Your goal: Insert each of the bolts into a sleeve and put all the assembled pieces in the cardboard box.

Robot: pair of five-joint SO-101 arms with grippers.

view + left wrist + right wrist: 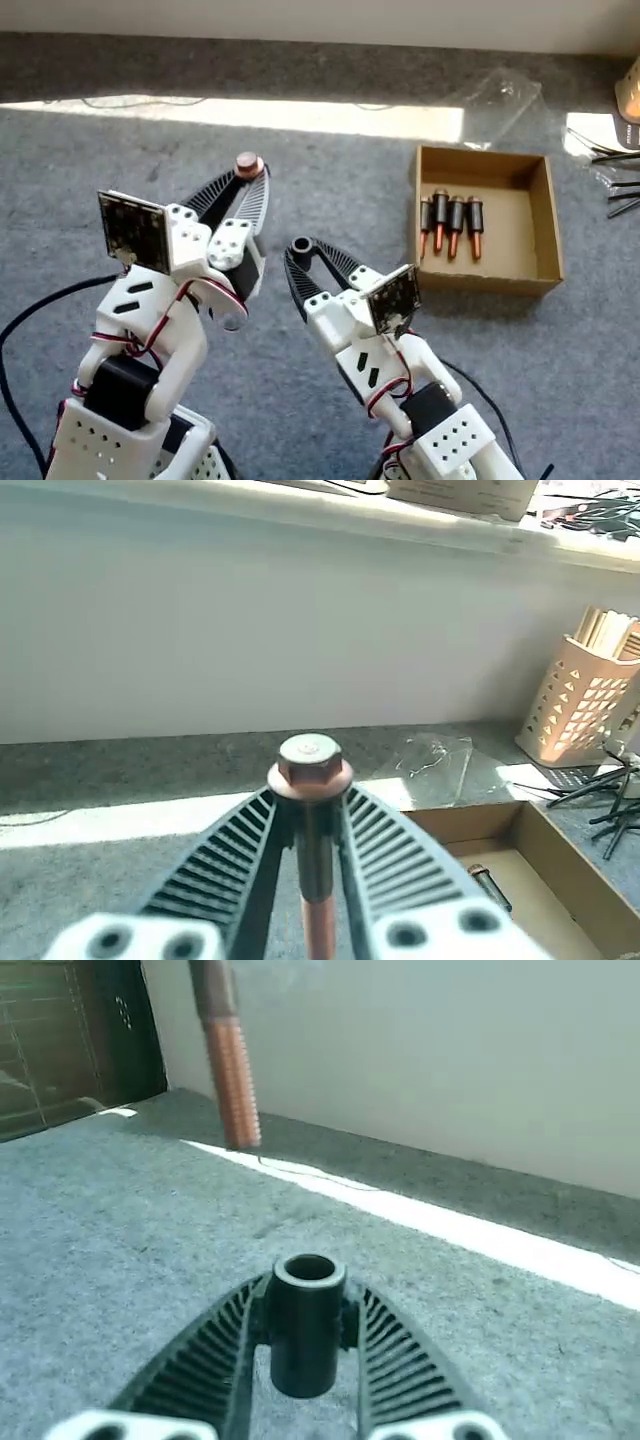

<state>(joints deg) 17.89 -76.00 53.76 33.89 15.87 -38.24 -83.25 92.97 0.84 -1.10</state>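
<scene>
While four pieces (pixel 457 216) rest, one bolt (pixel 248 164) hangs.

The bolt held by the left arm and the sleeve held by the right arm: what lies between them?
Nothing: in the high view, the stretch between the bolt and the sleeve is bare, with grey carpet beneath.

I saw one copper bolt (pixel 309 768) head-up in the left gripper (pixel 244 185), one black sleeve (pixel 303 1330) upright in the right gripper (pixel 303 252), and four assembled pieces (pixel 452 225) side by side inside the cardboard box (pixel 546 215) towards the table's far right.
</scene>
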